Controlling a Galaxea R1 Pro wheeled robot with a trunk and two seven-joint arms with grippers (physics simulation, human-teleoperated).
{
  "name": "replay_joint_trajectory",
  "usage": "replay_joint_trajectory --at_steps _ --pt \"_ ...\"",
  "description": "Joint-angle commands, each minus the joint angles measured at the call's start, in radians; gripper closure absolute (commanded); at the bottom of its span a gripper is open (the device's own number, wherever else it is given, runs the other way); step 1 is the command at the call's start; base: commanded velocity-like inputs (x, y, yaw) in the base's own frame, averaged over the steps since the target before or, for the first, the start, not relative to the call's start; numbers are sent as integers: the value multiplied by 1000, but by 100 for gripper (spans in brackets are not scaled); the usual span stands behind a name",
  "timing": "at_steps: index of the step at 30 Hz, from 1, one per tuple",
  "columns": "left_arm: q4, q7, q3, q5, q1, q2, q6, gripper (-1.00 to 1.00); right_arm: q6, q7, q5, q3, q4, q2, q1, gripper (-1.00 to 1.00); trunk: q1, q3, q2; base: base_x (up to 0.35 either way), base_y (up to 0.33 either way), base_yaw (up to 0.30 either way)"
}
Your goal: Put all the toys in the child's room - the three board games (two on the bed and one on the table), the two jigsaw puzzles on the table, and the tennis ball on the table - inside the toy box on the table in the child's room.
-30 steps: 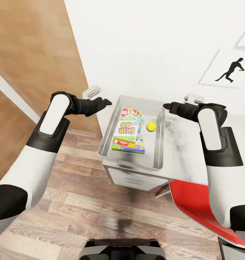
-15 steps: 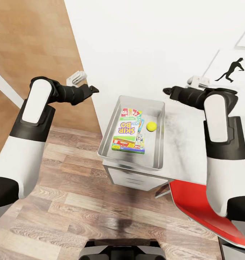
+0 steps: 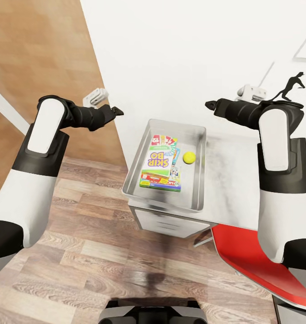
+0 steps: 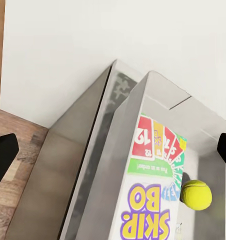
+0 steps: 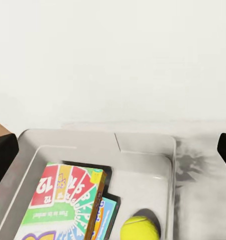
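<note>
The grey metal toy box (image 3: 133,173) stands on the table's left end. Inside lies a stack of game boxes with the Skip-Bo game (image 3: 159,163) on top, and the yellow tennis ball (image 3: 189,157) rests beside it. My left gripper (image 3: 116,110) hovers open above and left of the box. My right gripper (image 3: 209,105) hovers open above the box's far right corner. Neither holds anything. In the left wrist view the toy box (image 4: 143,90), Skip-Bo game (image 4: 153,200) and ball (image 4: 195,195) lie below the spread fingertips (image 4: 3,155). The right wrist view shows the box (image 5: 93,136), game (image 5: 68,200) and ball (image 5: 139,227).
The grey table (image 3: 234,180) has drawers beneath its front. A red chair (image 3: 249,258) stands at its right front. A white wall rises right behind the table, with a wooden panel (image 3: 40,58) to the left. Wood floor spreads in front.
Both arms have lifted away from the box: the left gripper swung up and to the left, the right gripper rose and drew slightly right. The box's contents have not moved.
</note>
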Motion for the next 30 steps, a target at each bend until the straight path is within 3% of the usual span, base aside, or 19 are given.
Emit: replay_joint_trajectory --at_steps 1,18,30 --pt "-1 10 -2 10 -1 1 -1 -100 2 -10 -9 2 -1 -1 -1 -100 1 -1 -2 0 0 0" --pt "3 11 0 12 -1 2 -2 -100 1 -12 -9 -1 -2 0 5 -100 1 -1 -2 0 0 -4" --pt "20 11 5 18 -1 5 -5 -100 53 -15 -6 -13 -2 8 39 -100 1 -1 -2 0 0 -187"
